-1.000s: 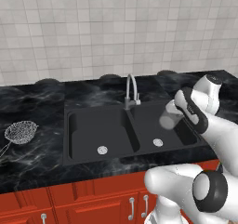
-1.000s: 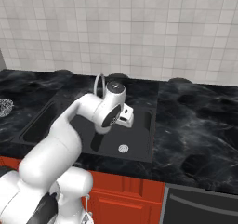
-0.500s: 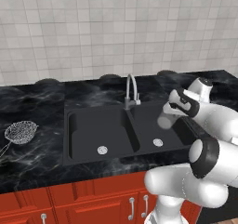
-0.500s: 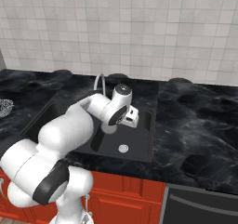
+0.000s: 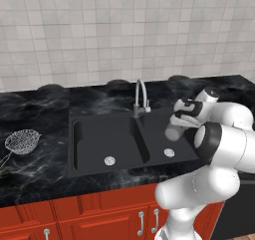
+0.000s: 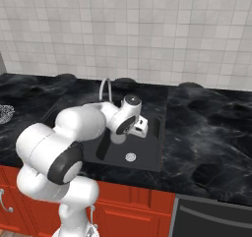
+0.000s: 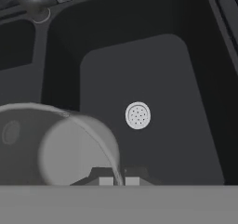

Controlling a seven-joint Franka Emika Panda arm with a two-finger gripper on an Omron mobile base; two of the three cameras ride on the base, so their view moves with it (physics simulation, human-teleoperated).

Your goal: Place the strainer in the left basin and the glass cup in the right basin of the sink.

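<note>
Gripper (image 5: 180,118) with its fingers pinching the rim of the glass cup (image 5: 174,131), which hangs just below them over the right basin (image 7: 153,79) of the sink (image 5: 74,149). Over the last second the hand has swung inward and lower, bringing the cup above the drain (image 7: 138,115); release looks near. The strainer (image 5: 22,141) lies on the counter (image 5: 45,169), far beyond the fingers, not yet placed.
</note>
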